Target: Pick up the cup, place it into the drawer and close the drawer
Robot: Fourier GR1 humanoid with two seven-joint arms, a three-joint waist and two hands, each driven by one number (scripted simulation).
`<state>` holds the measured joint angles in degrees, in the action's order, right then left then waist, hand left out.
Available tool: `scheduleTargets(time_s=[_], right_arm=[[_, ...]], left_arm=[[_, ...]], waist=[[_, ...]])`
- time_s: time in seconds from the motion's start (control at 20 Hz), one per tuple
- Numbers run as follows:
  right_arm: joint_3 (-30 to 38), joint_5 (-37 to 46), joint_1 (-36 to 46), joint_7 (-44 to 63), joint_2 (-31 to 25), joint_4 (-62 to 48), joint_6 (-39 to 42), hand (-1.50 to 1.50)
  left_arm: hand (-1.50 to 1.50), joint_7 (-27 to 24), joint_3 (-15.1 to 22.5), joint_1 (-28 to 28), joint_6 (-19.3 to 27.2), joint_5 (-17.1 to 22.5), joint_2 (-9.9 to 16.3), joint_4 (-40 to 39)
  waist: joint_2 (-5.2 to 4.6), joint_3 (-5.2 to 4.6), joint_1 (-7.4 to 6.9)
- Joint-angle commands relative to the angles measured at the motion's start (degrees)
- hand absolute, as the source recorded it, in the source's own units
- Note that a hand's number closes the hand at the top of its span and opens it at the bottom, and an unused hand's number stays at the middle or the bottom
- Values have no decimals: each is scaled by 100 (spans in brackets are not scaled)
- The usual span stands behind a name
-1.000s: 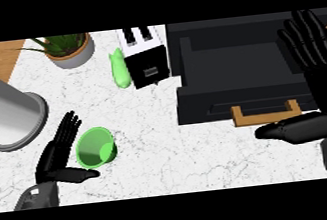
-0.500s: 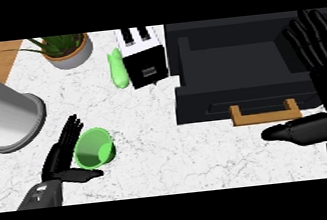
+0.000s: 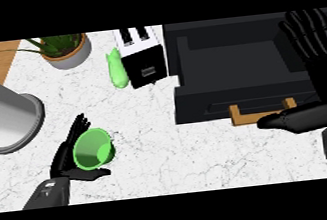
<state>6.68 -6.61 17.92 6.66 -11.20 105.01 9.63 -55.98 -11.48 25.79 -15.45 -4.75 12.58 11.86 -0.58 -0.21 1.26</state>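
1. Your left hand has its fingers straight and spread behind the green cup, thumb reaching under it; they cradle the cup without curling round it.
2. The cup stands upright on the marble counter, mouth up, at the lower left, well apart from the drawer.
3. Your right hand stands with straight, spread fingers over the drawer's right side, thumb stretched left near the wooden handle.
4. The black drawer is pulled open.
5. Beyond, you see a toaster, a pale green bottle, a potted plant and a grey cylinder.
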Motion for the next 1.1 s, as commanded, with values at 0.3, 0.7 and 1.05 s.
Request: scheduleTargets(time_s=[0.3, 0.7, 1.05], right_arm=[[64, -94, -165, 141, -52, 251, 47, -150], [169, -110, -9, -69, -81, -40, 82, -150], [332, -331, -112, 179, -235, 212, 176, -150]], left_arm=[[-150, -533, 27, 176, -808, -2, -235, -147], [150, -1238, -24, 180, 274, -21, -329, 419], [150, -1409, -670, 182, 985, 491, -425, 632]], waist=[[7, 0, 23], [-12, -2, -5], [15, 3, -18]])
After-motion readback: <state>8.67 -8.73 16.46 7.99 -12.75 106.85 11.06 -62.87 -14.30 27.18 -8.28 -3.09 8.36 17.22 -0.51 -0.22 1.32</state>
